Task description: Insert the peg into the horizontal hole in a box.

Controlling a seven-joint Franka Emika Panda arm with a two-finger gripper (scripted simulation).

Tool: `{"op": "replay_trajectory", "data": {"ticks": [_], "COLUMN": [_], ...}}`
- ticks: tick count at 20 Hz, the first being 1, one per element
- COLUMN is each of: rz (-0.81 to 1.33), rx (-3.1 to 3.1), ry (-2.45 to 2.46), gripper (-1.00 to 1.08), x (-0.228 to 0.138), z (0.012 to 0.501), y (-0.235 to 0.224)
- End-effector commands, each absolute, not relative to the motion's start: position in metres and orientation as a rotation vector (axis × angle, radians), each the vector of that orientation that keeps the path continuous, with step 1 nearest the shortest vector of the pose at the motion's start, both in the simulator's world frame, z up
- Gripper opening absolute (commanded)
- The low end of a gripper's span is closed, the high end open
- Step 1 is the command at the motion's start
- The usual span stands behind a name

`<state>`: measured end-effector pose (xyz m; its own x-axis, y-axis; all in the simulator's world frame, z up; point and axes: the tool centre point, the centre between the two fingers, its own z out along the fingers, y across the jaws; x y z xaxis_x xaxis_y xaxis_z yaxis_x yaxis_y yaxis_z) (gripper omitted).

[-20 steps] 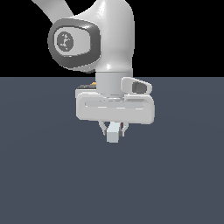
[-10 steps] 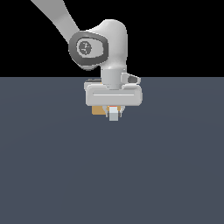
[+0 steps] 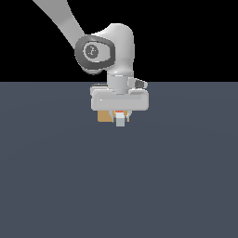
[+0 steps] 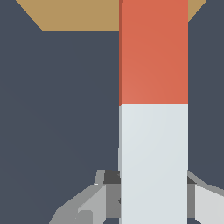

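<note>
In the exterior view my gripper (image 3: 120, 120) hangs under its white body, shut on the peg (image 3: 120, 122), whose pale grey square end faces the camera with a strip of orange-red above it. The tan box (image 3: 104, 116) stands right behind the gripper and is mostly covered by it. In the wrist view the peg (image 4: 153, 131) runs from between the grey fingers (image 4: 112, 194), white half first, then orange-red, and its far end overlaps the box (image 4: 70, 15). The hole is hidden behind the peg and the gripper.
A dark grey-blue floor (image 3: 119, 186) spreads all around the box and the gripper. The arm's links (image 3: 100, 51) rise toward the exterior view's left.
The gripper has carried the peg away from the exterior camera, toward the box, and looks smaller. The box now shows behind the gripper. The grip on the peg is unchanged.
</note>
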<state>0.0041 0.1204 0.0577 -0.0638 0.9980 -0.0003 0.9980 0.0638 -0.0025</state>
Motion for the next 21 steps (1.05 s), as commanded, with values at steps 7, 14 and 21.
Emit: {"op": "replay_trajectory", "data": {"ticks": [7, 14, 21], "rz": [0.003, 0.000, -0.001], "rx": [-2.148, -2.147, -2.147], "ry": [-2.291, -2.293, -2.294], "gripper": [-1.00, -1.00, -1.00], "x": [0.003, -0.001, -0.002], "z": [0.058, 0.059, 0.059], "y": [0.132, 0.181, 0.205]}}
